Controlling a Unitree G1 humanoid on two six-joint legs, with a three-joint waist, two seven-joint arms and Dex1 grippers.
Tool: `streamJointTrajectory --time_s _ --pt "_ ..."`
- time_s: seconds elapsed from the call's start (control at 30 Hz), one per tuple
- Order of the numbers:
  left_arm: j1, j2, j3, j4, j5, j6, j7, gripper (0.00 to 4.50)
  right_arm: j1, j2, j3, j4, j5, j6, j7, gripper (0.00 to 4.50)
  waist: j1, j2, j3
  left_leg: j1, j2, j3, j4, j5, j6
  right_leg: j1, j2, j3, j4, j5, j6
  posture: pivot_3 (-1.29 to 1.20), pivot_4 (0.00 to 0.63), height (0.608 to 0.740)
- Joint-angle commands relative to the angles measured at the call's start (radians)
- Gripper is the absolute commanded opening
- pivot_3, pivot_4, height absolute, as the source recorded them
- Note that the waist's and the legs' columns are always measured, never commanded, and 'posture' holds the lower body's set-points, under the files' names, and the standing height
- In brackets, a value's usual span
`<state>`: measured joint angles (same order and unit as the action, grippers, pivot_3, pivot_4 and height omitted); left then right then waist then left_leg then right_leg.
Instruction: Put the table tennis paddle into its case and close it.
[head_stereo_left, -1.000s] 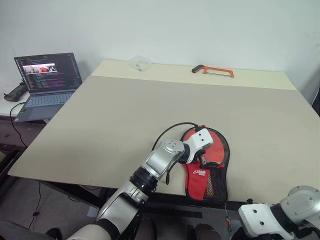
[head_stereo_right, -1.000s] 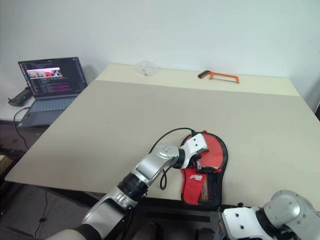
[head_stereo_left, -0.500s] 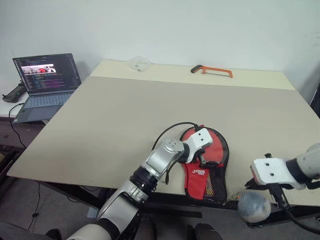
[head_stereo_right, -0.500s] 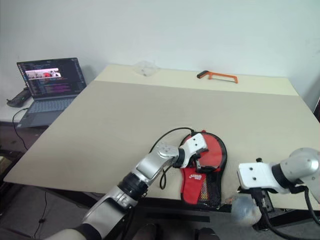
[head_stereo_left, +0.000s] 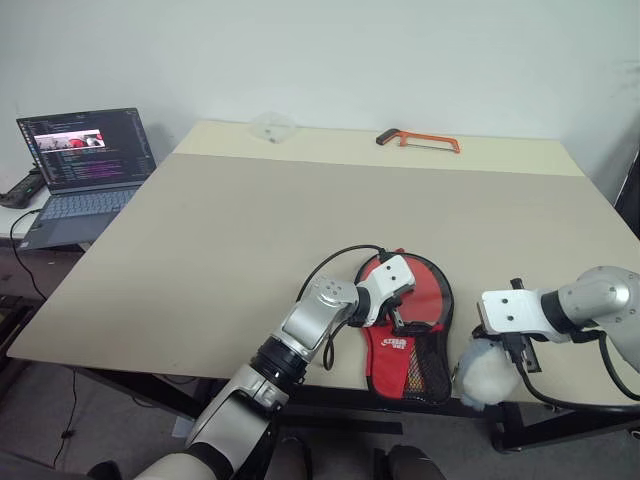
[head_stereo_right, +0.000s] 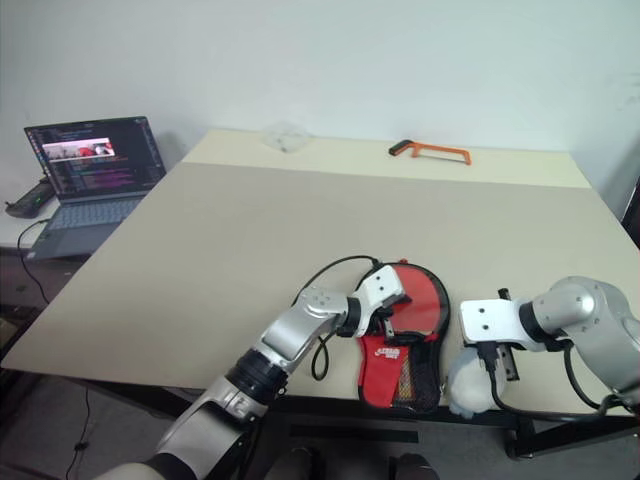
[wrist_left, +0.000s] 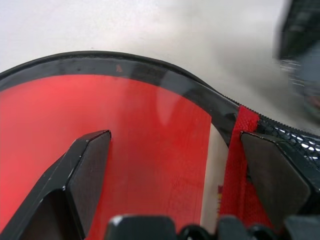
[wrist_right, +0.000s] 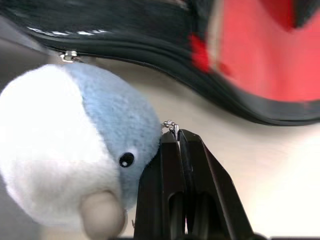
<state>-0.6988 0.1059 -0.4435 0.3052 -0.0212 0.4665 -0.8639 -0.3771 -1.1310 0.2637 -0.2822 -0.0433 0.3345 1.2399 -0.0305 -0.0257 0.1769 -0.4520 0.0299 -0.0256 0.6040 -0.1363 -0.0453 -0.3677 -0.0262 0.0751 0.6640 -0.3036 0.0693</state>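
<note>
My left tool (wrist_left: 170, 150), its black wedge-shaped fingers (wrist_left: 85, 165) spread apart, rests over the case (head_stereo_left: 410, 325), a paddle-shaped pouch with glossy clear window and black mesh pocket at the surface's (head_stereo_left: 300, 220) near edge. The table tennis paddle (wrist_left: 100, 130) lies inside it, smooth red rubber directly under this tool. My right tool (wrist_right: 182, 150), fingers pressed together, pinches the metal chain of a fluffy grey-white plush ball (wrist_right: 75, 145) just beside the case.

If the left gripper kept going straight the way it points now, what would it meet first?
The case. The left gripper has open jaws either side of the clear window over the red paddle face, so it would likely press the window first; the depth is unclear.
</note>
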Motion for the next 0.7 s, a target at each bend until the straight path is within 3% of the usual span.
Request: streamJointTrajectory --time_s 0.03,0.37,0.57,0.7 --pt "0.02 0.009 0.002 0.004 0.003 0.014 0.002 4.5 -0.031 0.011 0.001 0.041 -0.059 -0.027 -0.027 0.93 0.0 0.0 0.0 0.0 0.0 0.0 0.0 0.0 0.0 0.0 0.0 0.0 0.0 0.001 0.0 0.0 0.15 0.74" --pt "0.03 0.071 0.041 -0.076 -0.055 0.022 -0.071 4.5 0.038 -0.027 -0.123 -0.035 0.09 0.056 0.072 4.4 -0.002 0.001 0.0 0.0 0.001 -0.001 -0.002 0.0 0.0 0.001 0.002 -0.001 0.001 0.003 0.003 0.0 0.15 0.74" --pt "-0.024 0.268 0.194 -0.098 -0.172 -0.033 -0.235 4.5 -0.055 0.011 -0.296 0.094 0.191 0.057 0.004 4.48 -0.006 0.004 0.005 0.0 0.002 0.0 -0.002 0.0 0.0 -0.001 0.002 0.0 0.004 0.003 0.003 0.0 0.15 0.74" --pt "-0.028 0.465 0.305 -0.06 -0.205 -0.077 -0.331 4.5 -0.052 -0.001 -0.468 0.095 0.314 0.158 -0.005 4.48 -0.001 0.004 0.005 0.0 0.002 -0.001 -0.003 0.0 0.0 -0.002 0.002 -0.001 0.004 0.004 -0.002 0.0 0.15 0.74"
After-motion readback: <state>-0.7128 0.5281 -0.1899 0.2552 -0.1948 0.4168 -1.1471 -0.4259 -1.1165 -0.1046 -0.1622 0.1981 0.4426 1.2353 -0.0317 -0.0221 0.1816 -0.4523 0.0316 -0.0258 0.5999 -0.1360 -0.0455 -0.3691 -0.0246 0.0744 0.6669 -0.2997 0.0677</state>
